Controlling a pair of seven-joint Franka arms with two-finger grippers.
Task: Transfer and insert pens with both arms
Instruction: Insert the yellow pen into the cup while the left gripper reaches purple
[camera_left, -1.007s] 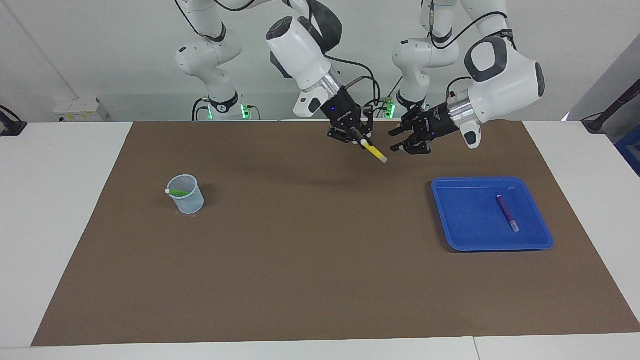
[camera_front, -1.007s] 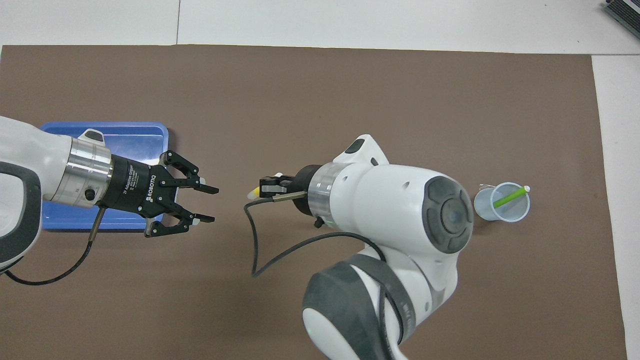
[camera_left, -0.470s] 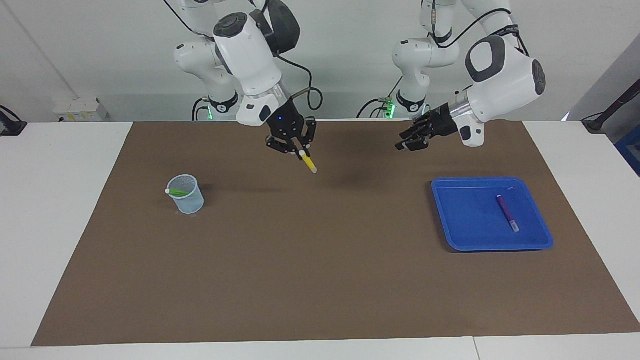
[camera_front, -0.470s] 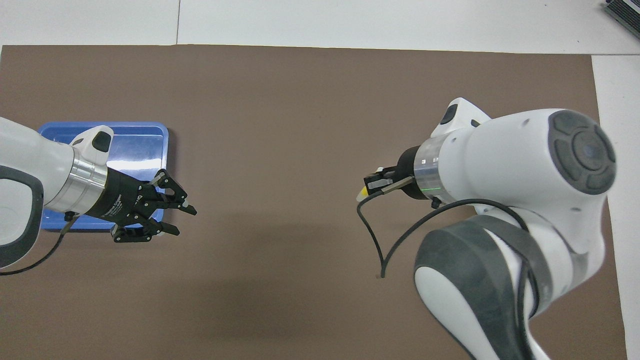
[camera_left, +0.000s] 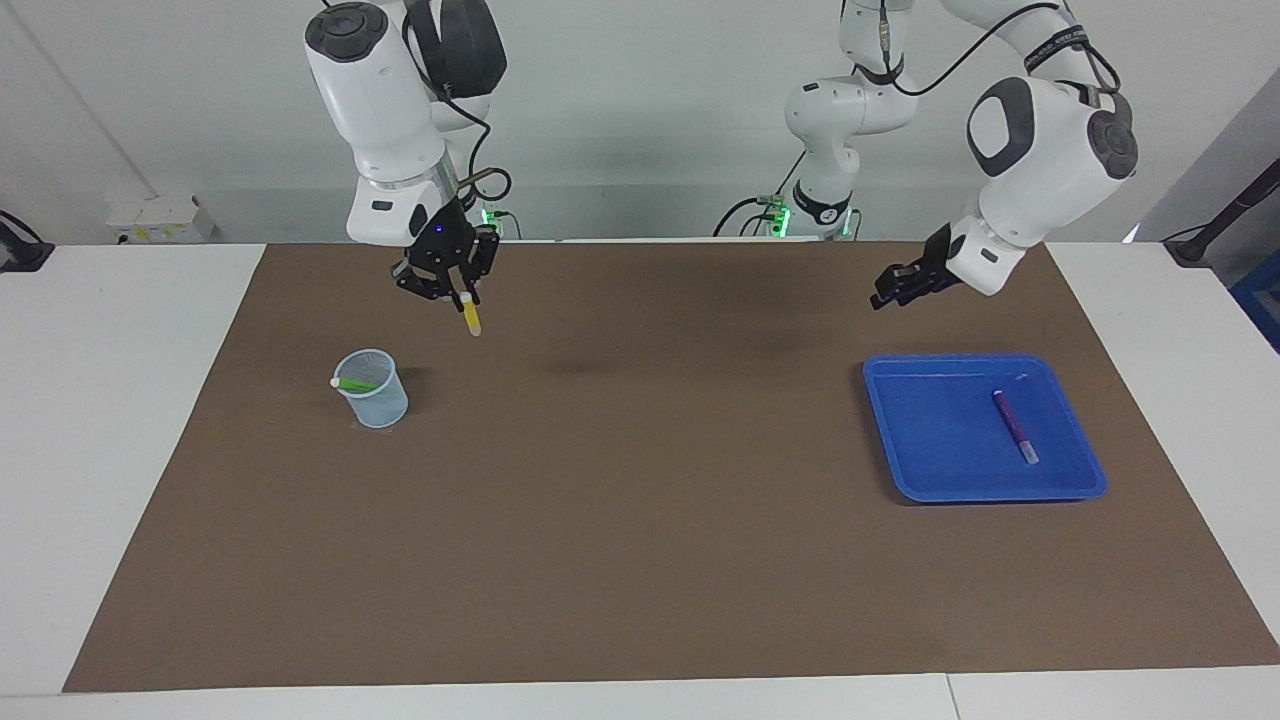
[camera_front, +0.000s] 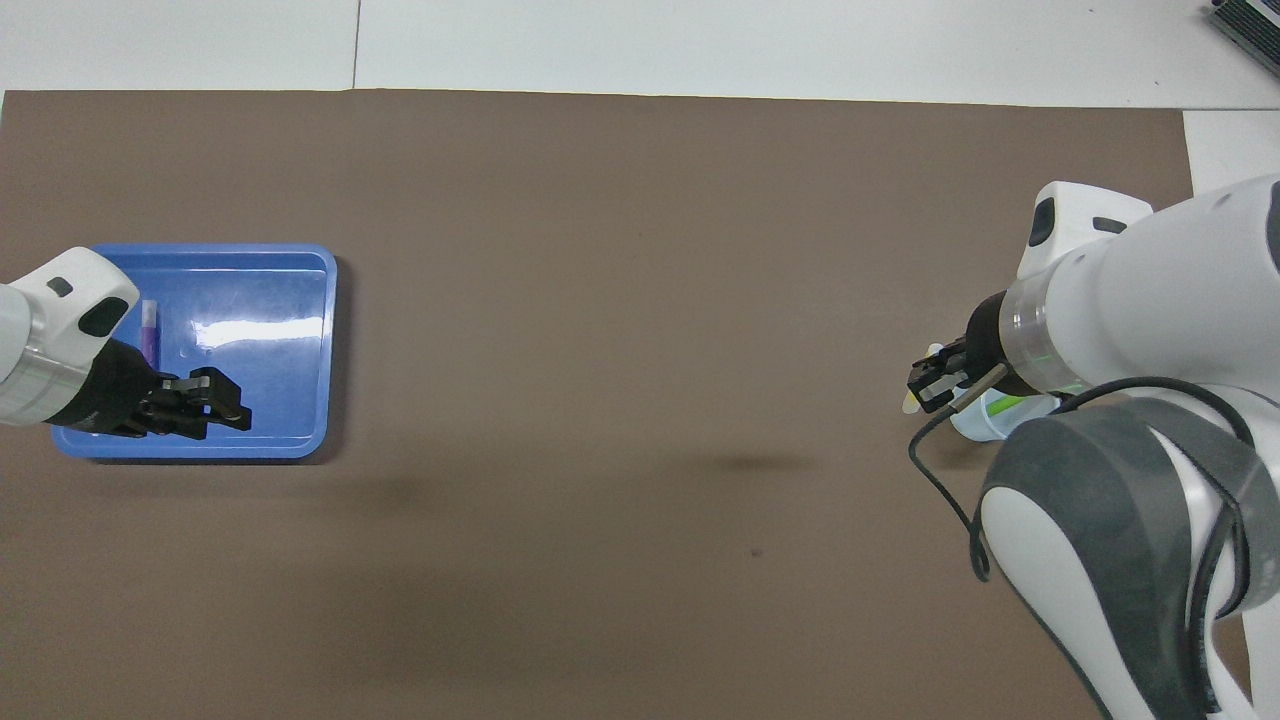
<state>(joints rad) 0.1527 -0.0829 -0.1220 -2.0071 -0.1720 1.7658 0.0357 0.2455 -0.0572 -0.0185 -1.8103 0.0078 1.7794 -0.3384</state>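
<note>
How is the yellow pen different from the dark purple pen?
The slim yellow marker pen hangs tip-down in the air, pinched by the right gripper near the clear cup. The slim dark purple marker pen lies flat in the blue plastic tray, and nothing holds it. Both are slim with a whitish end.

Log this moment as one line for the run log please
right gripper: shut on yellow pen, up in the air near cup | green pen: in cup | left gripper: over blue tray | purple pen: in tray

You see a white table (camera_left: 130, 420) under a brown mat (camera_left: 640, 560); past the table stands a plain pale wall (camera_left: 650, 120), evenly lit.
</note>
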